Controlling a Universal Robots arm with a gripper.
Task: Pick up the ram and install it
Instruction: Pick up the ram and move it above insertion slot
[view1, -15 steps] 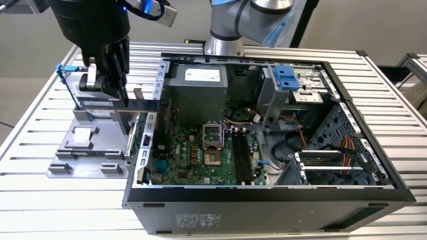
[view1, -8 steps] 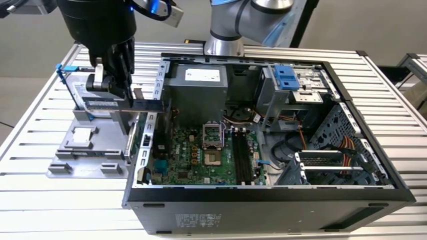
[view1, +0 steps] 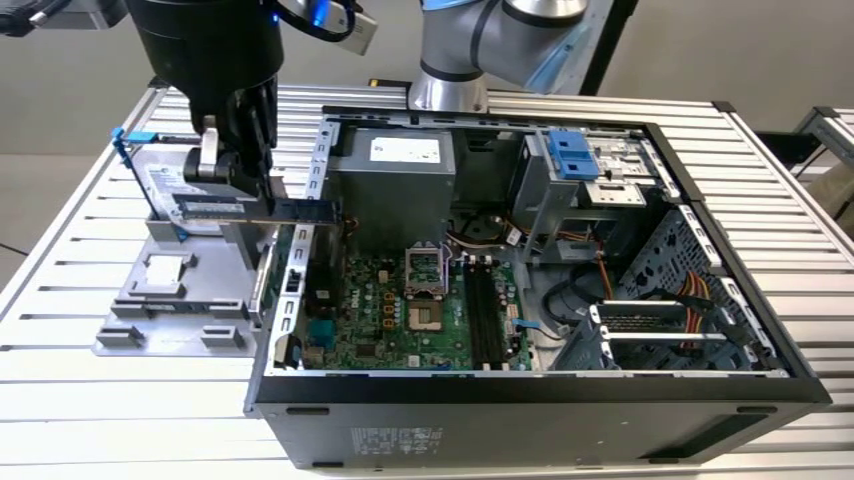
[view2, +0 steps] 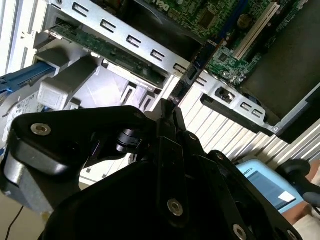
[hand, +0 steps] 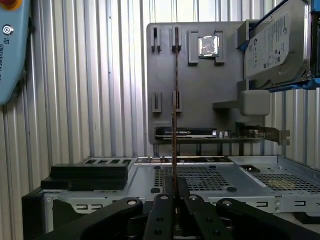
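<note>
— How is the black gripper (view2: 170, 107) doing?
— Its 2 fingers are pinching the thin dark blue-green ram stick (view2: 197, 65), which is jutting beyond the fingertips over the open black computer case (view1: 534, 400). Picking is done; installing is waiting.
— Any writing?
— Farther out, the silver hard drive (hand: 275, 45) is carrying a pale printed label.

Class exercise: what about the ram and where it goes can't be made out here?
- Second wrist view: the ram's held end, hidden inside the claw.
- First wrist view: its chips and label; it stands edge-on.
- Exterior view: the memory slots' latches, too small.
</note>
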